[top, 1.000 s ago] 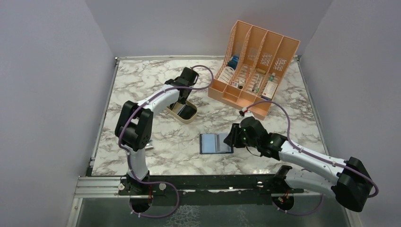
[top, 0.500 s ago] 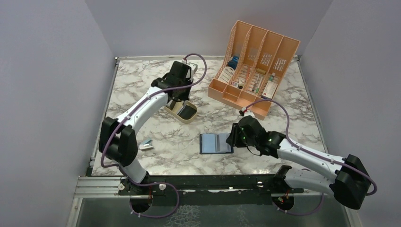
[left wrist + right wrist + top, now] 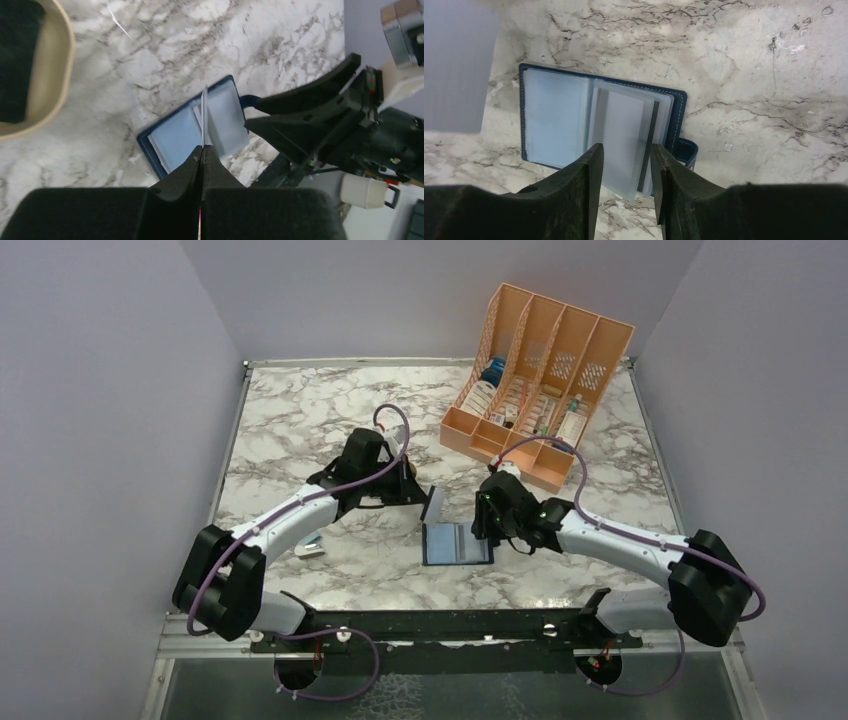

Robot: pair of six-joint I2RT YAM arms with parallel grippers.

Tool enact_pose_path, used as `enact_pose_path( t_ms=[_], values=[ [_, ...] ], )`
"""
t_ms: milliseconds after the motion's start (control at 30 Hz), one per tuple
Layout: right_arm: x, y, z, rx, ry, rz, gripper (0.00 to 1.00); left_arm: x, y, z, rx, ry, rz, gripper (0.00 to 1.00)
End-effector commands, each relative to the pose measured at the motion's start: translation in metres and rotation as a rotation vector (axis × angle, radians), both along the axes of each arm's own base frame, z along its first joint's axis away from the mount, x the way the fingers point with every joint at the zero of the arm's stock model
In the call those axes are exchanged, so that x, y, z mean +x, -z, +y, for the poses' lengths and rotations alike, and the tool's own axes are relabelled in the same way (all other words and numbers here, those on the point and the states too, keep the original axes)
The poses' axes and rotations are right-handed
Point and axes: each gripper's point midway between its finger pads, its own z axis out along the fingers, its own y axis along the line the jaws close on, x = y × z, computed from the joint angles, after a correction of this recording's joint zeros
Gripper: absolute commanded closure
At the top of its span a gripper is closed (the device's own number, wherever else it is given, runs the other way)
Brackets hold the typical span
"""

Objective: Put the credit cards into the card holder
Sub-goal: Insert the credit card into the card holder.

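the peach file rack [image 3: 545,350] at the far right corner of the worktop [image 3: 290,410] holds bottles [image 3: 572,426], the navy card holder [image 3: 457,542] lies open near the near edge's middle under the right gripper [image 3: 625,148], its jaws parted and empty, and the left gripper [image 3: 201,148] pinches one credit card [image 3: 433,503] just beside it.

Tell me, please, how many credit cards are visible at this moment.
2: a dark credit card in the tan tray and a pale one, pinched in the shut left pincer, close to the open card holder. More may be hidden inside its sleeves, which I cannot make out clearly.
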Motion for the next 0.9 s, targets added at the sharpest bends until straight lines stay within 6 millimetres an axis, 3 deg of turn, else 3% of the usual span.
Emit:
enact_pose_path(
  t_ms=[0,267,400,533,867],
  values=[
    [0.013,0.005,-0.007,-0.087,0.023,-0.033,0.62,-0.024,-0.021,-0.027,-0.189,0.025,0.029,1.0],
    [0.002,0.041,-0.015,-0.129,0.035,0.037,0.65,-0.058,0.015,-0.048,-0.182,0.017,0.132,1.0],
    [-0.012,0.056,-0.022,-0.12,0.048,0.079,0.71,-0.062,0.028,-0.052,-0.154,0.012,0.142,1.0],
    [-0.021,0.061,-0.024,-0.078,0.063,0.098,0.77,-0.06,0.04,-0.046,-0.115,-0.022,0.138,1.0],
    [-0.025,0.062,-0.02,-0.037,0.058,0.103,0.8,-0.06,0.064,-0.044,-0.076,-0.035,0.16,1.0]
  ],
)
